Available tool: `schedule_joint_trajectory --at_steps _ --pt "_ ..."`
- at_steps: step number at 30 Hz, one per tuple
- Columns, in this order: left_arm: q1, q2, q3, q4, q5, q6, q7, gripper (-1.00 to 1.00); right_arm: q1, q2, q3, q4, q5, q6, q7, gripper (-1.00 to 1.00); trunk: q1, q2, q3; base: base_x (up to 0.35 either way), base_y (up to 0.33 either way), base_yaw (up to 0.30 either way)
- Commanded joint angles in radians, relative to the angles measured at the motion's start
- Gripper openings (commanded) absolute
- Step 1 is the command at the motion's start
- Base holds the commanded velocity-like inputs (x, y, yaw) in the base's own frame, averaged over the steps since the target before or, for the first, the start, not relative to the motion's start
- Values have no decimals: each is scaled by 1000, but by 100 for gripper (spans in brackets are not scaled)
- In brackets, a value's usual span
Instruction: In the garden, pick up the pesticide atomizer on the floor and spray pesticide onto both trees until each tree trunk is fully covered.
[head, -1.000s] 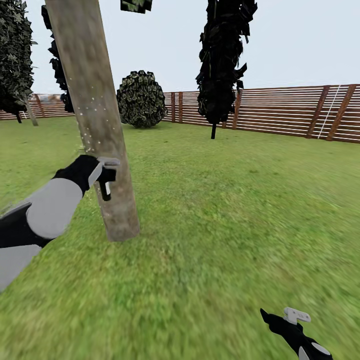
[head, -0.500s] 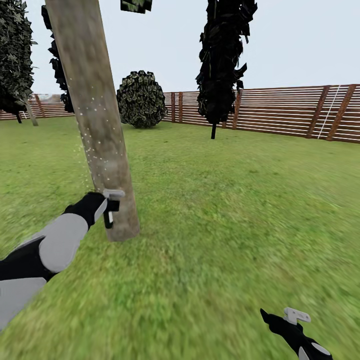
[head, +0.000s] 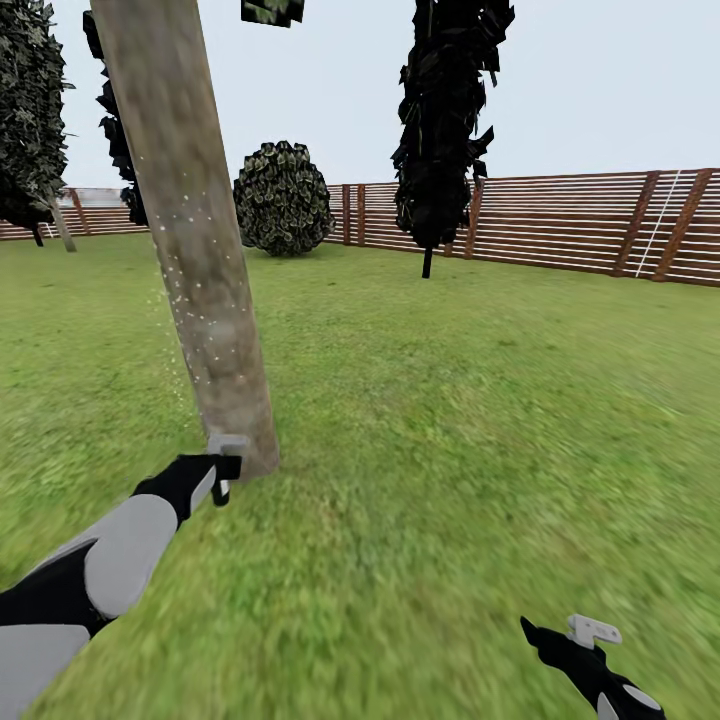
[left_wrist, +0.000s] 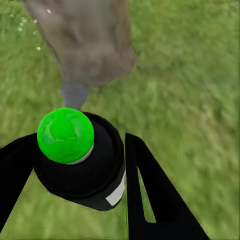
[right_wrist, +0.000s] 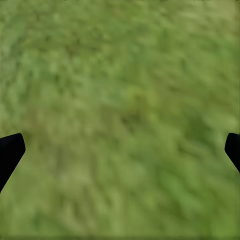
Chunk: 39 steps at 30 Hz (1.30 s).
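Note:
The tree trunk (head: 190, 230), a thick grey-brown column leaning slightly, rises from the grass at left, and white specks dot its bark. My left gripper (head: 224, 465) is low beside the trunk's base, shut on the pesticide atomizer (left_wrist: 75, 160). The atomizer is a small black can with a bright green dome on top, and its grey nozzle points at the foot of the trunk (left_wrist: 87, 45). My right gripper (head: 580, 640) hangs open at the lower right over bare grass (right_wrist: 120, 100), holding nothing.
A brown slatted fence (head: 560, 225) rings the lawn at the back. A dark narrow tree (head: 440, 130) and a round dark bush (head: 283, 198) stand before it, with more dark trees (head: 30, 110) at far left. Open grass spreads to the right of the trunk.
My left arm has moved down along the trunk, from about mid-height to its base, with the atomizer still in it. The right arm has not moved.

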<state>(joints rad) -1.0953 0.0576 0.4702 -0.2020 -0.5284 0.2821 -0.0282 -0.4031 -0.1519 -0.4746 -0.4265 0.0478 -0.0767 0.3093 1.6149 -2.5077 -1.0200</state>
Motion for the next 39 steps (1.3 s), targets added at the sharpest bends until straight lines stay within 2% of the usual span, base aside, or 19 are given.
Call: schedule_joint_trajectory --at_steps 1,3,4,8,12,14,22,28,33,39 --pt "6 0 15 0 4 -22 1 -100 0 0 0 -1 0 0 0 100 0 0 0 0 0 0" --pt "16 0 62 0 14 -67 2 -100 0 0 0 -2 3 0 0 100 0 0 0 0 0 0" --pt "23 -2 97 0 18 -116 3 -100 0 0 1 -3 5 0 -1 100 0 0 0 0 0 0" --pt "31 -5 122 1 33 -219 6 -100 0 0 1 -3 6 0 -1 100 0 0 0 0 0 0" --pt "52 -17 140 26 124 -386 140 -100 0 0 1 -2 7 0 -1 100 0 0 0 0 0 0" --pt "54 -20 141 66 140 -432 163 -100 0 0 1 -3 7 0 -1 100 0 0 0 0 0 0" --pt "55 -21 142 92 148 -455 176 -100 0 0 1 -5 7 0 1 100 0 0 0 0 0 3" --pt "55 -27 138 95 145 -451 181 -100 0 1 1 -6 7 1 1 100 0 0 0 18 -17 165" --pt "55 -28 137 95 143 -448 184 -100 0 1 1 -6 7 2 2 100 0 0 0 201 -189 19" --pt "55 -36 137 95 143 -448 185 -100 0 1 1 -6 7 2 1 100 0 0 0 197 -237 200"
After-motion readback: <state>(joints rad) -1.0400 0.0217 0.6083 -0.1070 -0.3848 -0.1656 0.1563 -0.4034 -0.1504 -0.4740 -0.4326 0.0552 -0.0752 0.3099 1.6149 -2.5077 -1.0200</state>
